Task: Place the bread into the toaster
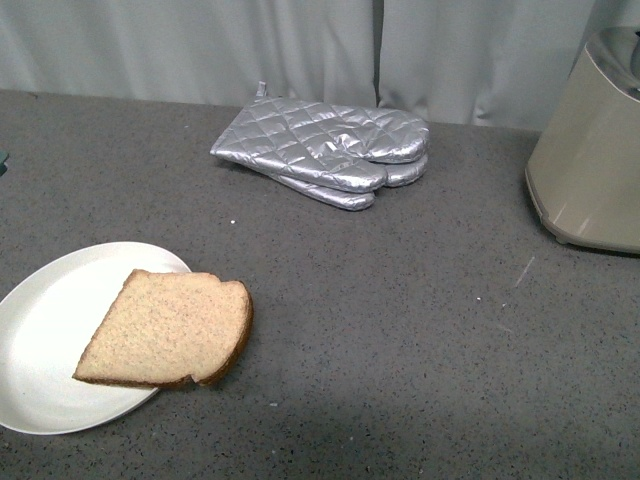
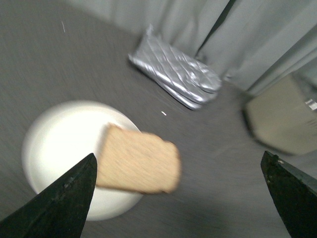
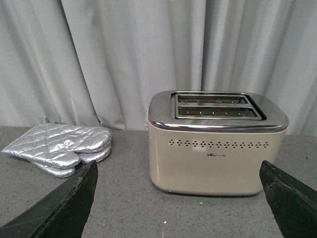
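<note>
The bread (image 1: 168, 330), a tan speckled slice with a brown crust, lies flat, half on a white plate (image 1: 40, 340) and half over its right rim. The beige toaster (image 1: 590, 170) stands at the right edge, partly cut off. Neither arm shows in the front view. In the left wrist view my left gripper (image 2: 183, 198) is open and empty, above the bread (image 2: 138, 161) and plate (image 2: 59, 144); that view is blurred. In the right wrist view my right gripper (image 3: 181, 203) is open and empty, facing the toaster (image 3: 215, 144), whose chrome top has two dark slots.
Silver quilted oven mitts (image 1: 325, 150) lie stacked at the back middle of the dark grey speckled countertop (image 1: 400, 330). They also show in the left wrist view (image 2: 176, 74) and the right wrist view (image 3: 59, 146). A grey curtain (image 1: 300, 40) hangs behind.
</note>
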